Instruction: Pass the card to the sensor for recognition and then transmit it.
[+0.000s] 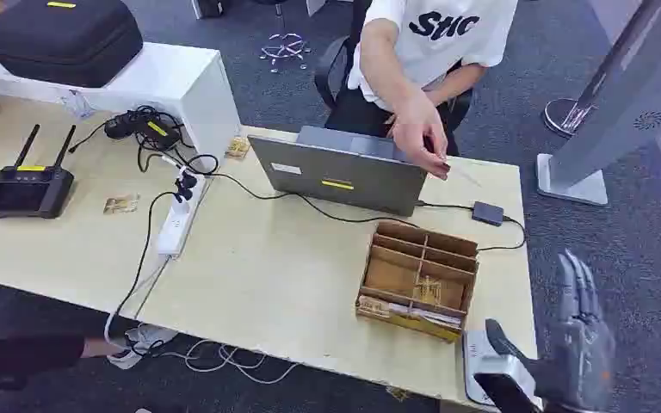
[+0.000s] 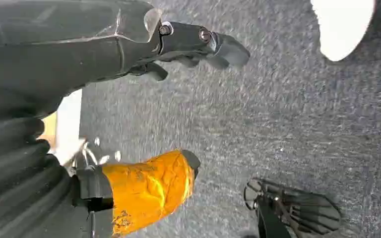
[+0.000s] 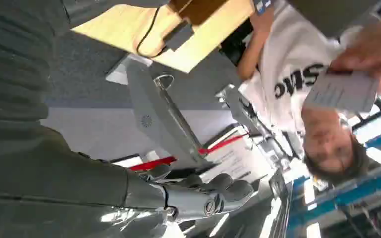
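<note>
Head view: pale wooden table (image 1: 275, 267) over grey carpet (image 1: 637, 249); right hand (image 1: 578, 344) empty, fingers spread.

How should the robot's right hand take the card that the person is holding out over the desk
Judging by its pose, pinch the card's free edge, the one away from the person's hand, whose fingers cover the other end. Come in from the robot's side with the open right hand, thumb and fingers on the card's two flat faces, since it is thin.
</note>
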